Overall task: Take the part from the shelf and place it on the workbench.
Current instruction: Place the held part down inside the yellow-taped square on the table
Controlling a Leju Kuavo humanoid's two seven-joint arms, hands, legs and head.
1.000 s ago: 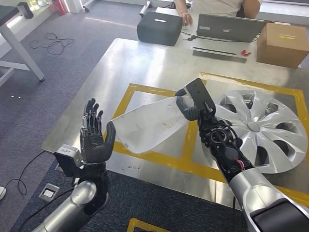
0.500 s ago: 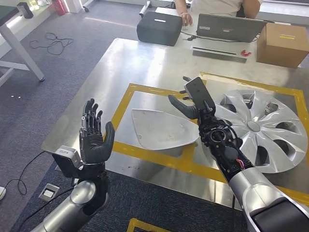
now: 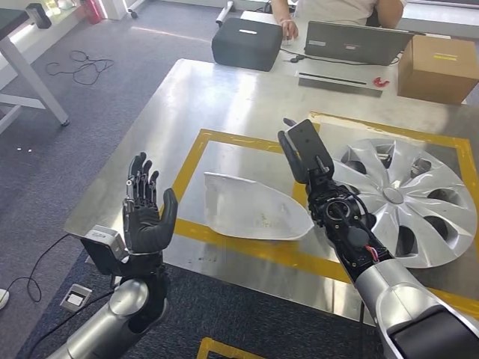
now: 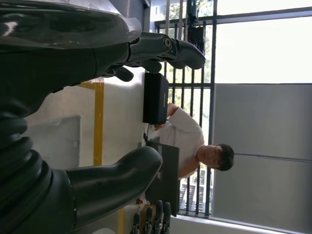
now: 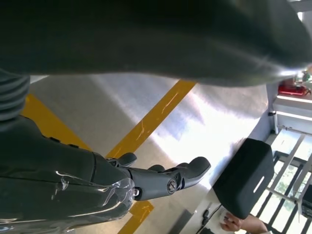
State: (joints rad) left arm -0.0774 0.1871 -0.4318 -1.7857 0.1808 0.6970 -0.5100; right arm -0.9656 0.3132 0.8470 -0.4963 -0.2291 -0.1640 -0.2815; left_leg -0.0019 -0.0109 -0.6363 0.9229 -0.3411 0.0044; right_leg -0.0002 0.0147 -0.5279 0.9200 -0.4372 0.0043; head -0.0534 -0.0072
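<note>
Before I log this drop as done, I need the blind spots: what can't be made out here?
- Pale part: its underside, hidden by its own shell in the head view.
- Wheel cover: near edge hidden behind the right forearm.
- Right robot hand: its palm faces away.
- Left robot hand: its thumb crowds the left wrist view, covering part of the table.

One high view, two turned wrist views.

Your head view looks forward and down from high on the body over the brushed-metal tabletop (image 3: 237, 97) with yellow tape lines. Your left wrist view sits close behind the left robot hand (image 4: 110, 122), turned sideways, facing across the tabletop toward the black case (image 4: 155, 97). Your right wrist view, equally close, shares that case (image 5: 244, 175) and tape.
</note>
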